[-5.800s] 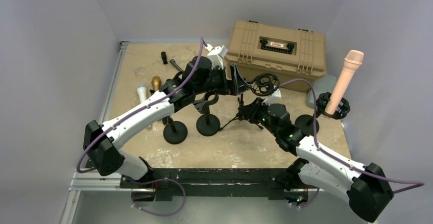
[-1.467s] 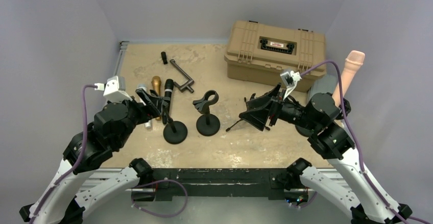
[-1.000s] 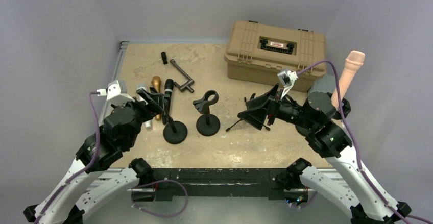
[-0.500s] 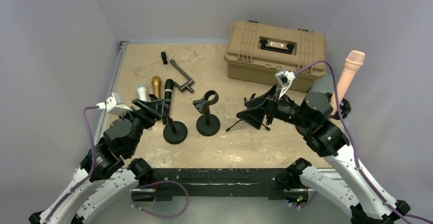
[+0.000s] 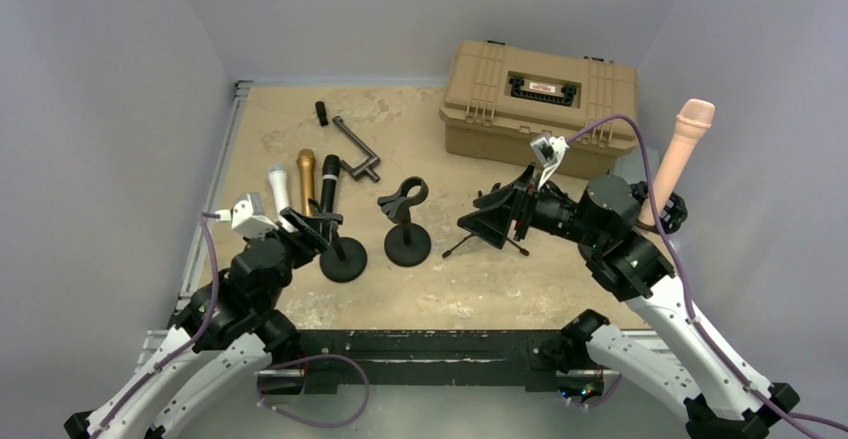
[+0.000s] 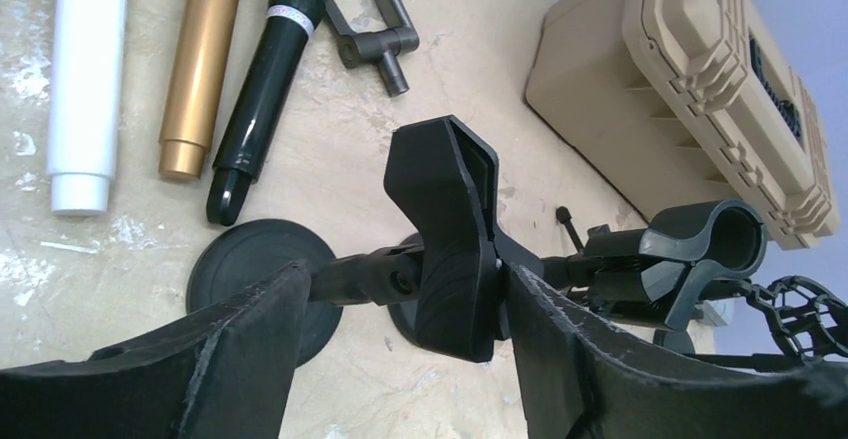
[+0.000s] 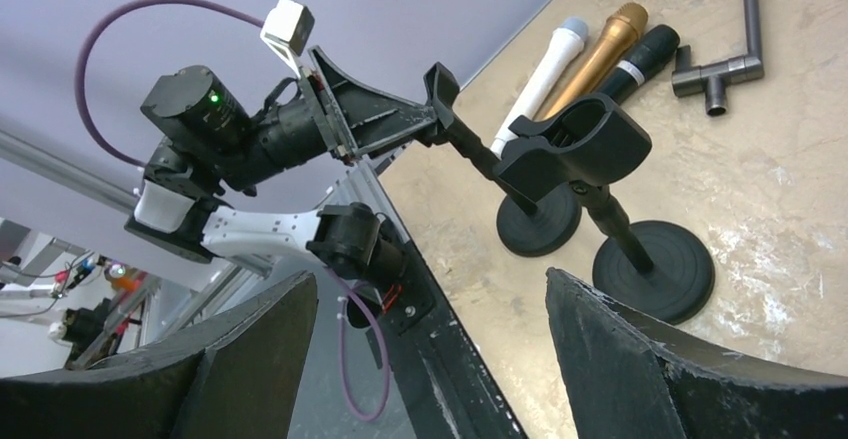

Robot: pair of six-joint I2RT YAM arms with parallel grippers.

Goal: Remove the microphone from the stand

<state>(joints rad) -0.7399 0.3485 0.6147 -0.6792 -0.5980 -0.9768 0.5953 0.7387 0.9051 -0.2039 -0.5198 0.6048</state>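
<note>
Mic (image 5: 682, 149), the pink one, is not yet out: it stands tilted in its ring holder (image 5: 672, 209) at approx 3 o'clock on the table (image 5: 450, 289), right by the edge, head leaning out past it. Stand base is hidden behind the R arm, so can't tell how firmly it sits. R gripper (image 5: 470, 212) has its fingers wide apart w/ nothing between them and points toward 9 o'clock, i.e. away from the mic. Main risk, as I judge it: to get there the arm must swing round, and its elbow and purple cable are already just beside the mic, so a careless turn could knock the tall, top-heavy thing over the edge. A sideways or angled pull could also drag holder and stand along instead of freeing the mic; the pull should follow the mic's own tilt. L gripper (image 6: 405, 274), at approx 8 o'clock, has fingers apart too, straddling the empty clip (image 6: 450, 239) of the left stand (image 6: 262, 279), not clamped on it; whether the R finger touches it I can't tell. If it closes or lifts there, that stand may tip onto the white (image 5: 279, 185), gold (image 5: 305, 174) and black (image 5: 328, 181) mics lying near 9 o'clock; round bodies, they'd roll. The middle stand (image 5: 405, 219) is close between both arms, another thing to clip. The tan case (image 5: 540, 94) at 1 o'clock limits room behind.
</note>
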